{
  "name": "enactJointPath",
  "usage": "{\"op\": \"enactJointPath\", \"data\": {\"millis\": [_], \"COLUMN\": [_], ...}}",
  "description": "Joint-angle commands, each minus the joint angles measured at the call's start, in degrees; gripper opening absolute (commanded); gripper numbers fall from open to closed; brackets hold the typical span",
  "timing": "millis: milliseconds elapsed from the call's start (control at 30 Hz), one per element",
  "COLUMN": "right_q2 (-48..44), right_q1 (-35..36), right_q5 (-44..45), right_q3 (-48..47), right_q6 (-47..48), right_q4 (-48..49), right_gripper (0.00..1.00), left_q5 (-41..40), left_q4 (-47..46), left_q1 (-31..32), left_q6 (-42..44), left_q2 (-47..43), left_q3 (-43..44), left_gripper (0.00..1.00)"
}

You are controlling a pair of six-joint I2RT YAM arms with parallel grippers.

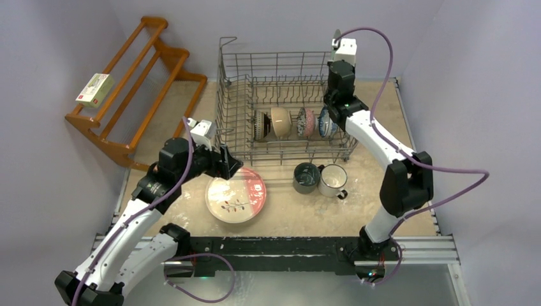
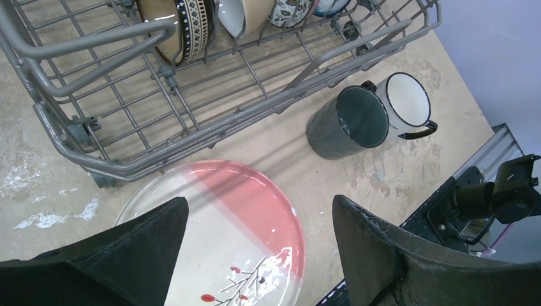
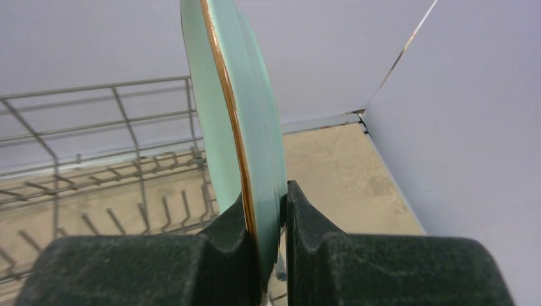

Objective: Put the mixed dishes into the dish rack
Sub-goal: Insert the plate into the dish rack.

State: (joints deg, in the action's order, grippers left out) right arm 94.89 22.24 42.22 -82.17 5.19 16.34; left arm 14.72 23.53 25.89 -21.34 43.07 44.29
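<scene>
The grey wire dish rack (image 1: 224, 95) stands at the back of the table, with several bowls (image 1: 290, 122) on edge in its front row. In front of it lie a pink-and-white branch-motif plate (image 1: 236, 194), a dark teal mug (image 1: 305, 177) and a white mug (image 1: 333, 180). My left gripper (image 2: 260, 201) hangs open above the plate (image 2: 236, 217), touching nothing. My right gripper (image 3: 265, 197) is shut on the rim of a mint green plate (image 3: 239, 121), held upright on edge above the rack's right rear tines (image 3: 115, 220).
A brown wooden slatted shelf (image 1: 137, 89) leans at the back left with a small box (image 1: 96, 89) on it. Purple walls close in on both sides. A metal rail (image 1: 306, 245) runs along the near table edge.
</scene>
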Motion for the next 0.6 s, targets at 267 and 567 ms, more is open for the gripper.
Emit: {"op": "enactJointPath", "data": {"millis": [267, 567], "right_q2": [6.6, 9.33], "right_q1": [-7.12, -7.4], "right_q5": [-10.13, -11.84], "right_q3": [-7.35, -10.29], "right_q6": [1.49, 1.81], "right_q4": [12.73, 12.36], "right_gripper": [0.0, 0.0], "left_q5": [-0.52, -0.73], "left_q4": [-0.58, -0.41], "left_q1": [0.13, 0.13], "left_q6": [1.73, 1.83], "left_q2": [-0.15, 1.06], "left_q3": [-0.19, -0.08], "left_gripper": [0.81, 0.81]}}
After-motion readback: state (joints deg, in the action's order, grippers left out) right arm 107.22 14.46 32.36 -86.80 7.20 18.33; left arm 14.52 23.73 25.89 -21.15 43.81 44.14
